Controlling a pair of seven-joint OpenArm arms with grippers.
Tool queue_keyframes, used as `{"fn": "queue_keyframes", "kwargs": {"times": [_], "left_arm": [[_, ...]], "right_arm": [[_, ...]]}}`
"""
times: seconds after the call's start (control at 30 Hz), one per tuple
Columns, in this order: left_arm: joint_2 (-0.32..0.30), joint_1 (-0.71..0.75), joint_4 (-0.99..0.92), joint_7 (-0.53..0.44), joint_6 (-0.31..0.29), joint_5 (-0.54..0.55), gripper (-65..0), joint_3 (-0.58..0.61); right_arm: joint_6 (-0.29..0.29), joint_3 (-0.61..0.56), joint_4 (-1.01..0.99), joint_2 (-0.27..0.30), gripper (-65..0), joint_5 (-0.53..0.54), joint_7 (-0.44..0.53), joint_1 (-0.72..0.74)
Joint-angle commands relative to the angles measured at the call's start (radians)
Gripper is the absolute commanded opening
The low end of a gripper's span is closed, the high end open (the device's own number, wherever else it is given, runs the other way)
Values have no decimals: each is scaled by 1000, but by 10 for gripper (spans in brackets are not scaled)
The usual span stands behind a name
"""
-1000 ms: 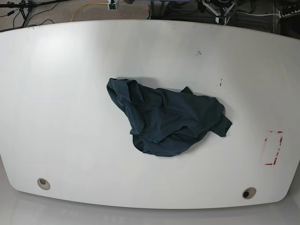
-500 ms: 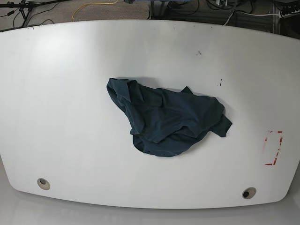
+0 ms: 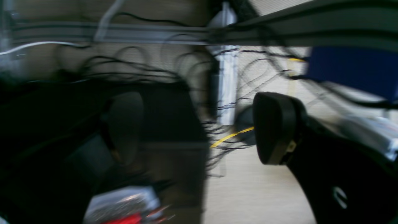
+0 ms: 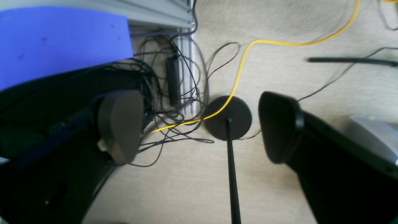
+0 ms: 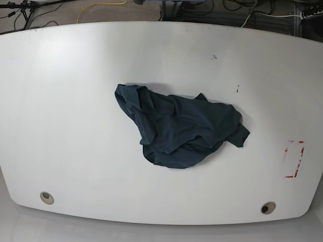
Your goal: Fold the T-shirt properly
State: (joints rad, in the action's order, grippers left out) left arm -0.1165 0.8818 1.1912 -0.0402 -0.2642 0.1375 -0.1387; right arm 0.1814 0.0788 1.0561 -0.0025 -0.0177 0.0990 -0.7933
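Both the left gripper [image 3: 199,127] and the right gripper [image 4: 199,126] stand wide open and hold nothing, looking down at carpet and loose cables off the white table [image 5: 60,101]; the T-shirt [image 5: 176,128] is nowhere between or near their jaws, lying crumpled mid-table. The likely trouble is a blind pinch into that heap, which could catch several layers at once and drag the bundle instead of spreading it. The dark teal cloth is bunched with overlapping folds, so sleeves and hem are hard to tell apart.
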Motion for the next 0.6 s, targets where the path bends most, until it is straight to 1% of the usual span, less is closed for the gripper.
{"fn": "queue_keyframes", "kwargs": {"times": [0.0,0.23,0.43,0.57], "left_arm": [[4,56,54,-8,-13,7,-137,1],[4,188,237,-8,-13,3,-137,-78],[4,288,382,-8,-13,6,-137,-106],[4,362,493,-8,-13,6,-137,-134]], "right_arm": [[3,2,77,2,-94,6,-15,-62],[3,2,307,2,-94,6,-81,-186],[3,3,474,2,-94,8,-126,-272],[3,3,622,2,-94,8,-172,-334]]}}
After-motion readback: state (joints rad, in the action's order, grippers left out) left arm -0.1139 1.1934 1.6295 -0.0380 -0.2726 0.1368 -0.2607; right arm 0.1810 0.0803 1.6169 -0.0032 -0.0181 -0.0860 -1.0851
